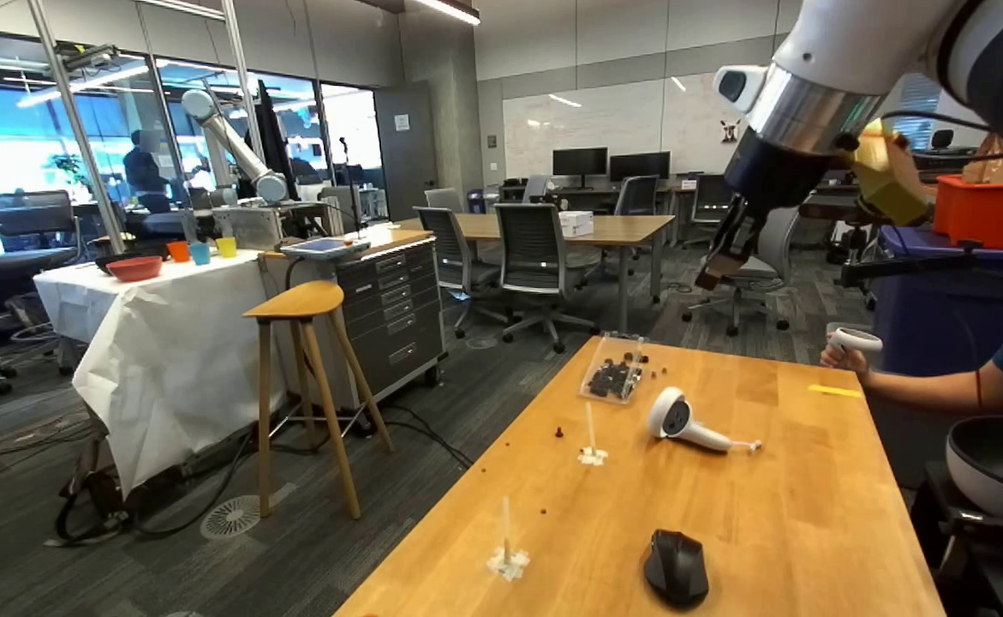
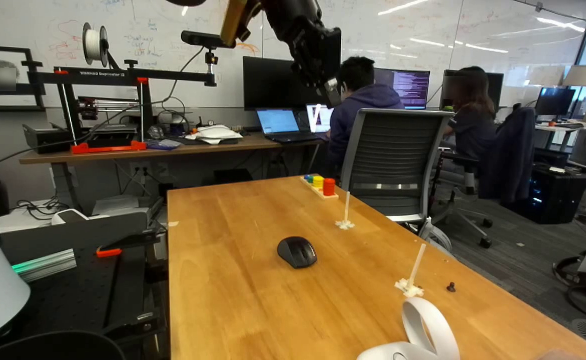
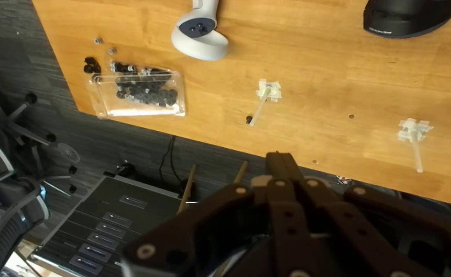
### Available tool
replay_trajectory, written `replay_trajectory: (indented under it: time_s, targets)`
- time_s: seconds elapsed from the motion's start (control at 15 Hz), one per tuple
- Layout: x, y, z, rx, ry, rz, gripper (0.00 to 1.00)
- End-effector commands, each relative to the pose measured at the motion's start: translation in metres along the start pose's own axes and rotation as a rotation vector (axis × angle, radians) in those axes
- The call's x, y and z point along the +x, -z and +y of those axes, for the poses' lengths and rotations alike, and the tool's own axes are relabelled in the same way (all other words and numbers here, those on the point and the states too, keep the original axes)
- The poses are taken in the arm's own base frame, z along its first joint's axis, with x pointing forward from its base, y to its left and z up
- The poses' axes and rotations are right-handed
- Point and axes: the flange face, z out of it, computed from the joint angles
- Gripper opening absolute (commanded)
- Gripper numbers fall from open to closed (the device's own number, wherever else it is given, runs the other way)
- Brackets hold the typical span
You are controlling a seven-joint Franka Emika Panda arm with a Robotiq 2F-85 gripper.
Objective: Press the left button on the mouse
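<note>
Aloft, the black jointed gripper [image 3: 285, 166] is held empty, fingertips together, far from the rounded black plastic mouse [image 1: 677, 569].

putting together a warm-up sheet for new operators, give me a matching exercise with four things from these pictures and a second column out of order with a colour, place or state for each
Things
1. mouse
2. gripper
3. clear tray
4. controller on the table

Descriptions
A. small black parts lie inside it
B. white, with a dark button face
C. black, resting on the table
D. closed, raised above the table

Right pairs: 1-C, 2-D, 3-A, 4-B
</note>
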Motion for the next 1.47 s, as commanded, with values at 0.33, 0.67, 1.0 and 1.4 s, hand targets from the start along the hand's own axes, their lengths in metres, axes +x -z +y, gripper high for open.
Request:
replay_trajectory:
  time_s: [0.33, 0.67, 1.0, 1.4]
  targets:
    - [0.007, -0.093, -0.043, 0.037, -0.143, -0.079, 0.00]
    - [0.012, -0.135, -0.070, 0.097, -0.244, -0.134, 0.00]
    - [0.017, -0.166, -0.096, 0.149, -0.286, -0.165, 0.00]
    - [0.010, -0.198, -0.127, 0.189, -0.293, -0.218, 0.00]
